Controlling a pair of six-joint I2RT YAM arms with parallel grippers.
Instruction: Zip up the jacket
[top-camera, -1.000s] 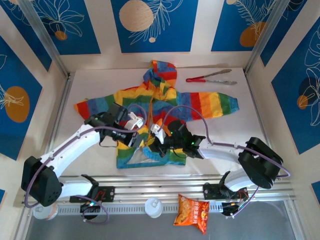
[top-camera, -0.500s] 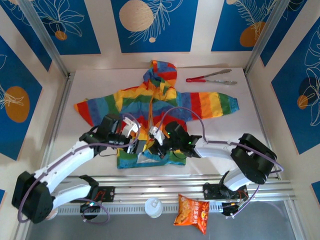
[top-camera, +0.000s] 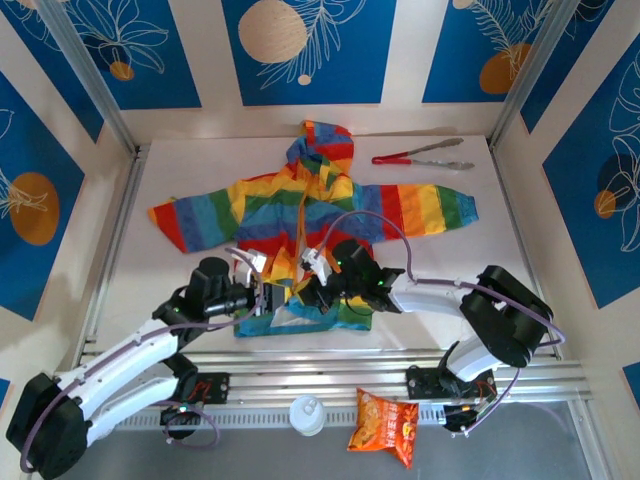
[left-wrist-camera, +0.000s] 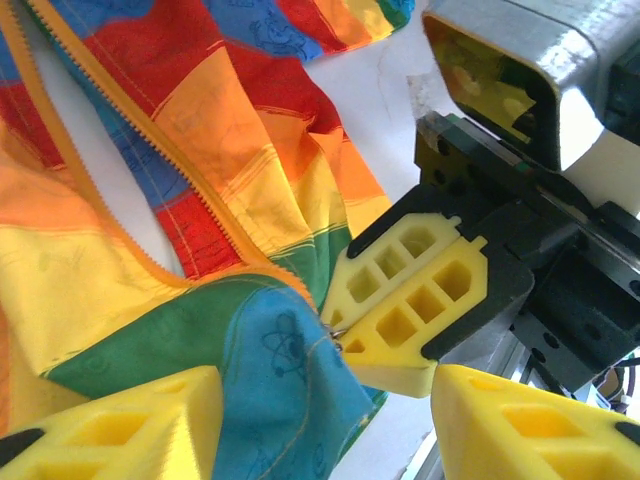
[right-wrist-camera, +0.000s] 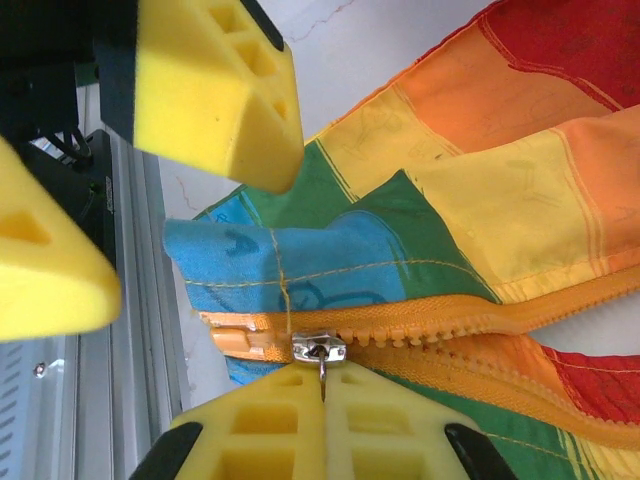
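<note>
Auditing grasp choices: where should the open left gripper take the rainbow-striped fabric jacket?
Probably the blue bottom hem of the rainbow-striped fabric jacket, just beside the metal zipper slider whose pull the shut right gripper pinches. Come in from the hem's free edge, opposite the hood: that edge lies exposed there, and anchoring it should brace the pull.

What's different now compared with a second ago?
The left gripper drew back down the jacket toward its bottom hem, and its jaws opened, apparently releasing the fabric. The right gripper stayed shut on the zipper pull at the hem; the jacket and tongs lie as before.
</note>
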